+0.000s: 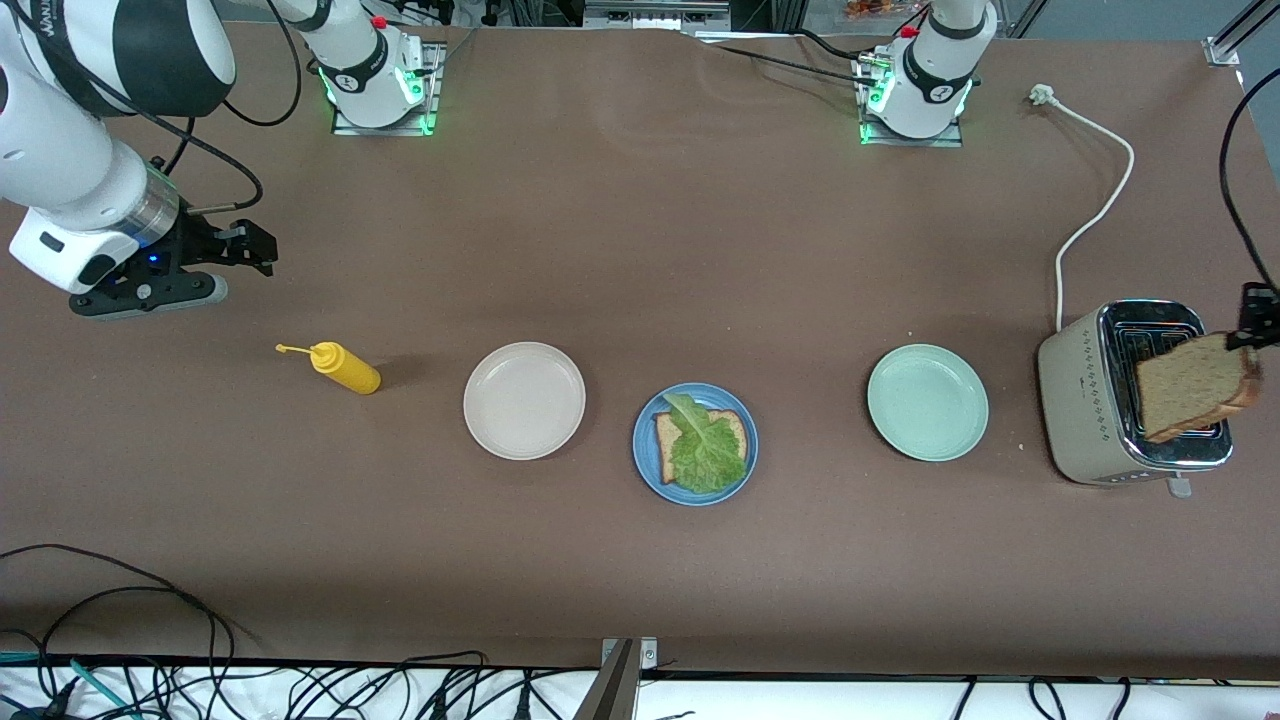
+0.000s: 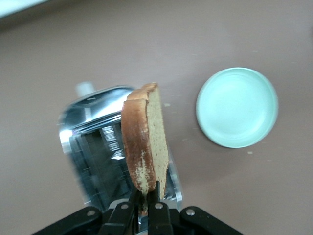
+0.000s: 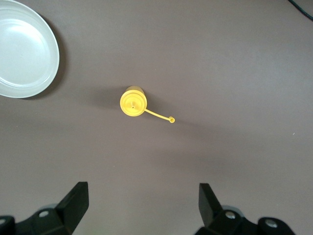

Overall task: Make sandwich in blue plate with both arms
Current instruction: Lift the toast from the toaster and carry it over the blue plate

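The blue plate (image 1: 646, 460) sits mid-table near the front camera, with a bread slice (image 1: 735, 428) on it and a crinkled green lettuce leaf (image 1: 703, 447) on top. A second brown bread slice (image 1: 1195, 385) (image 2: 146, 139) hangs just above the toaster (image 1: 1085, 395) (image 2: 93, 147), pinched at its crust by my left gripper (image 1: 1250, 335) (image 2: 145, 193), which is shut on it. My right gripper (image 1: 245, 250) (image 3: 143, 188) waits open over bare table at the right arm's end, with nothing between its fingers.
A yellow squeeze bottle (image 1: 343, 366) (image 3: 133, 101) stands below the right gripper. The cream-white plate (image 1: 524, 400) (image 3: 24, 49) and the mint-green plate (image 1: 927, 402) (image 2: 237, 107) flank the blue plate. The toaster's white cord (image 1: 1095, 215) runs toward the left arm's base.
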{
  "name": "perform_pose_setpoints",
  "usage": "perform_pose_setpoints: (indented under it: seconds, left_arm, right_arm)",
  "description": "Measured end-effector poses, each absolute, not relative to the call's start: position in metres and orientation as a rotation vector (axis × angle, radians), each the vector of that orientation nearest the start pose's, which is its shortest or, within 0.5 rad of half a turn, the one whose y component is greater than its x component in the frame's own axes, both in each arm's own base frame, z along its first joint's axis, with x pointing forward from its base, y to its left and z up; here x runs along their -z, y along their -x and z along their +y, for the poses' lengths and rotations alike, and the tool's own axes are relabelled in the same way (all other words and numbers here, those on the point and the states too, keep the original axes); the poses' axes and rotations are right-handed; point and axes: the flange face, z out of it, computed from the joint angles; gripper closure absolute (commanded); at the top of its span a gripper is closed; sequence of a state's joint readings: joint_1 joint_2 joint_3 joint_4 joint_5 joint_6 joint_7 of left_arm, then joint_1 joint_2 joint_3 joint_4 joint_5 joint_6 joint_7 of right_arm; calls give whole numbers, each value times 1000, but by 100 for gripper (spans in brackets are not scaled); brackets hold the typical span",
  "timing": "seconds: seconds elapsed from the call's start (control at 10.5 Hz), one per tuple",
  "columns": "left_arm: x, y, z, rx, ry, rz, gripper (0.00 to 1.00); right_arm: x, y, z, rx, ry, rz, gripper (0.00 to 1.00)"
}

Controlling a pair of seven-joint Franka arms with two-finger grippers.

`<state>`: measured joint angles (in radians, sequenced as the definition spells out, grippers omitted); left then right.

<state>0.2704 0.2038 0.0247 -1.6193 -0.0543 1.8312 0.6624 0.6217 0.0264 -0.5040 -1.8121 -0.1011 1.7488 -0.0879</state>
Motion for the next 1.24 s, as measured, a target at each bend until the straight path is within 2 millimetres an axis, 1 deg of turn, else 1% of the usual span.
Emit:
perform_pose_setpoints:
  seconds: [0.1, 0.19, 0.29, 0.38, 0.48, 0.57, 0.67, 0.76, 0.95, 1.05, 1.24]
  left_arm:
    - [-488, -604, 154, 26, 3174, 601, 100]
    - [-473, -608, 121, -3, 3217, 623, 100]
    - [-461, -613, 80, -47, 3250, 597, 100]
    - [-453, -616, 37, -90, 3275, 536, 100]
    - [-449, -617, -2, -125, 3292, 475, 100]
    - [-445, -616, -29, -152, 3313, 431, 100]
    - [-439, -615, -49, -178, 3387, 386, 100]
    - [-430, -616, -56, -207, 3476, 332, 100]
    - [-405, -619, -68, -287, 3575, 280, 100]
    - [-393, -619, -82, -333, 3622, 273, 100]
    - [-369, -620, -120, -445, 3754, 228, 100]
  right_arm:
    - [-513, -557, 59, -137, 3230, -367, 0]
    - [-514, -557, 59, -133, 3230, -365, 0]
    - [-517, -557, 58, -126, 3229, -363, 0]
    - [-520, -557, 58, -115, 3229, -357, 0]
    - [-522, -557, 57, -106, 3231, -335, 0]
    - [-523, -557, 56, -103, 3235, -312, 0]
    - [-523, -557, 55, -101, 3239, -301, 0]
    - [-526, -558, 55, -88, 3244, -299, 0]
    - [-534, -560, 54, -56, 3244, -288, 0]
    - [-536, -561, 49, -47, 3244, -275, 0]
    - [-538, -563, 40, -30, 3245, -248, 0]
